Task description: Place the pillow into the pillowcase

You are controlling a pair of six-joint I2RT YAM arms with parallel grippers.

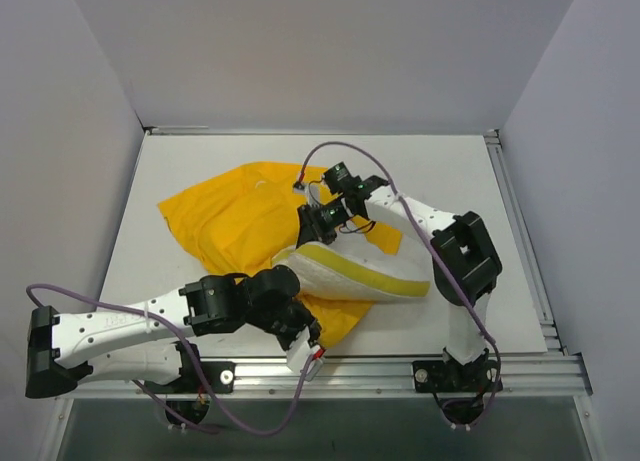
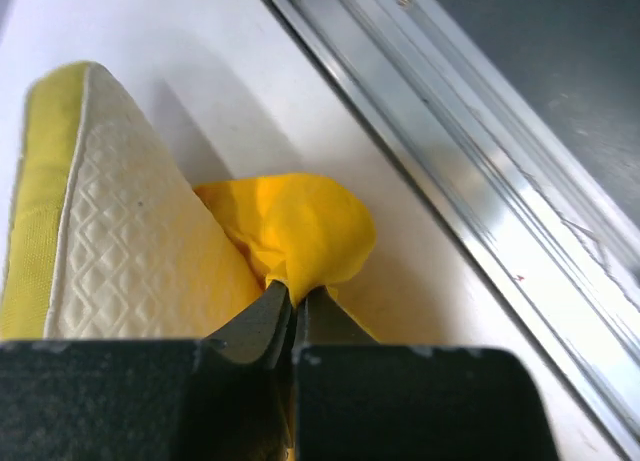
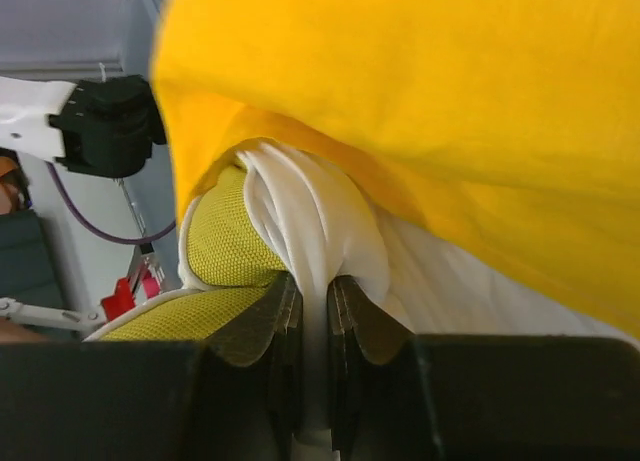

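1. Nearest me, at 6 o'clock, an aluminium rail (image 1: 380, 366) runs along the front edge of the white bench (image 1: 450, 171), with both arm bases bolted to it.
2. Just inside the rail, still around 6 o'clock, the left fingers (image 2: 293, 306) are clenched on a bunched bit of the pillowcase (image 1: 230, 226). In the left wrist view the yellow cloth puffs out in a rounded lump just past the tips.
3. The pillow (image 1: 360, 271) lies beside that lump, a little toward 4 o'clock from the bench's middle. It is white and quilted, and its yellow stripe faces up. Yellow cloth shows under its near edge and again behind its far edge. I cannot tell how much of it sits inside the opening.
4. Near the middle of the bench, the right fingers (image 3: 312, 291) are grasping a gathered fold of the pillow's white cover, right beside the stripe. In the right wrist view the yellow cloth hangs over this end of the pillow.
5. From there the rest of the pillowcase spreads out crumpled toward 10 o'clock.
6. Farthest off, toward 12 o'clock, a purple cable (image 1: 340, 146) arches over the right wrist.
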